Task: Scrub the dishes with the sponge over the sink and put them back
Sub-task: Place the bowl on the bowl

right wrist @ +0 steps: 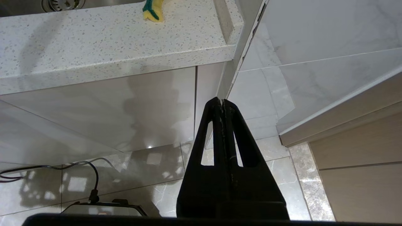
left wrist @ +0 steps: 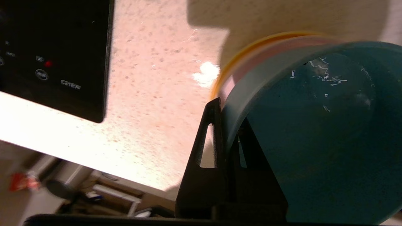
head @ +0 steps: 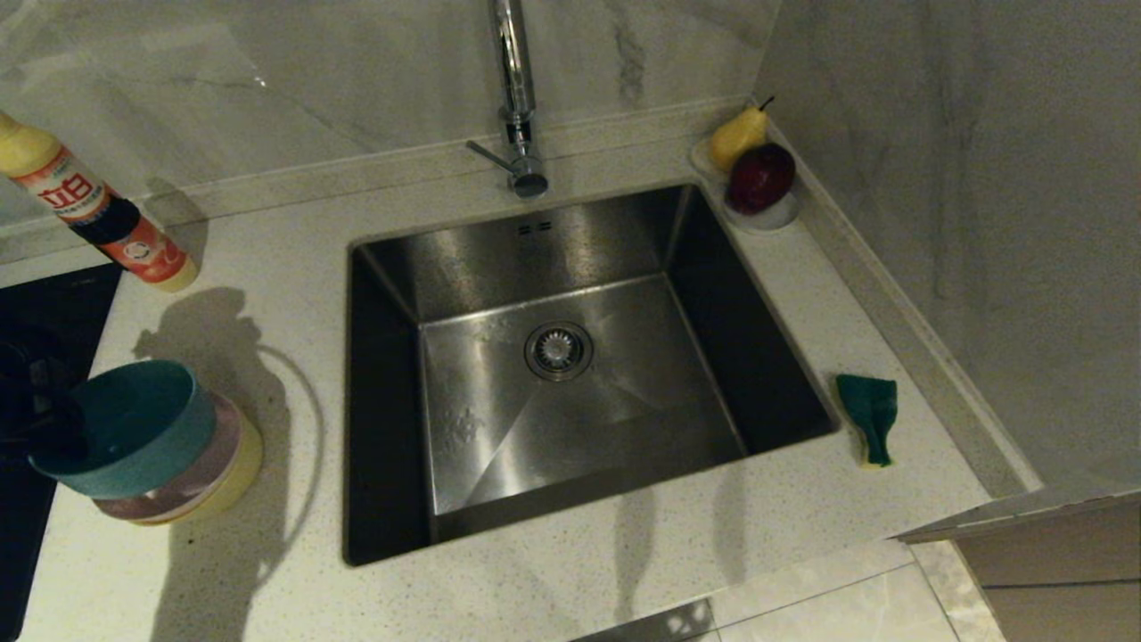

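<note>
1. Brushed steel forms the sink [head: 570, 383], set into a pale speckled worktop [head: 624, 571], with a round drain [head: 559, 349] in the middle of its floor.
2. To the left of the sink three bowls are nested and tilted: the blue bowl [head: 125, 428] on top, the pink bowl [head: 209, 459] under it and the yellow bowl [head: 241, 468] at the bottom.
3. The left gripper [left wrist: 224, 125] is at the side of the bowls away from the sink, its jaws clamped on the rim of the blue bowl [left wrist: 314, 131], one finger outside the wall and one inside.
4. The sponge [head: 869, 417] lies on the worktop just right of the sink, green face up, apart from both grippers.
5. The right gripper [right wrist: 222, 108] hangs parked below the worktop edge, in front of the sink cabinet, jaws pressed together on nothing.
6. A tap [head: 517, 98] stands behind the sink; a dish soap bottle [head: 89, 209] stands on the worktop behind the bowls; a pear [head: 738, 135] and a dark red apple [head: 760, 176] sit on a small plate [head: 775, 218] at the sink's far right corner.
</note>
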Robot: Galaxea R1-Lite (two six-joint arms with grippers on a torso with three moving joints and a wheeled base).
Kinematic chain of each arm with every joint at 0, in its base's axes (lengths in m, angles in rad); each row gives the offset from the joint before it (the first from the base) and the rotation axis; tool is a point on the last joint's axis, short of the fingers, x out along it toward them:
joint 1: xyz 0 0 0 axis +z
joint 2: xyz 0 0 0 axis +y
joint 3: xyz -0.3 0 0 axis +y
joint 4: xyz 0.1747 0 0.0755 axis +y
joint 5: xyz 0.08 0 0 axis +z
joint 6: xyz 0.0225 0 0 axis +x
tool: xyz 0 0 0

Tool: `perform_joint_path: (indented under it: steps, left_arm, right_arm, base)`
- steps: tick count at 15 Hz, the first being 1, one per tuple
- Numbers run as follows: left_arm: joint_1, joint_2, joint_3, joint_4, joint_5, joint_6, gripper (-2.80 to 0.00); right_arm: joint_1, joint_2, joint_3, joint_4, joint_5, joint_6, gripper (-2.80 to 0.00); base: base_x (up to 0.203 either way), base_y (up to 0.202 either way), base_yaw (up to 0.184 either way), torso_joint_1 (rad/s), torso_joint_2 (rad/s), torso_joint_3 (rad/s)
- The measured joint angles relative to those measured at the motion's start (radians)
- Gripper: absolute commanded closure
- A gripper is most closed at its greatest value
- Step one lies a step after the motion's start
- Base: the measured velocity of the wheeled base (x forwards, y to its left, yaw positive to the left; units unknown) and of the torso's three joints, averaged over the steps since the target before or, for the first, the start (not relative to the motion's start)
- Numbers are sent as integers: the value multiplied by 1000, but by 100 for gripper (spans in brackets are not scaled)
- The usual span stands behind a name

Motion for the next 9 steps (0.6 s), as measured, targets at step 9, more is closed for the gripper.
perform_joint_path:
  steps: [9]
  left_arm:
    - [-21,-28,127,-143,22,-6,0]
  right_arm:
    - [0,0,0,0,0,1,0]
  base:
    - [0,0,0,0,0,0]
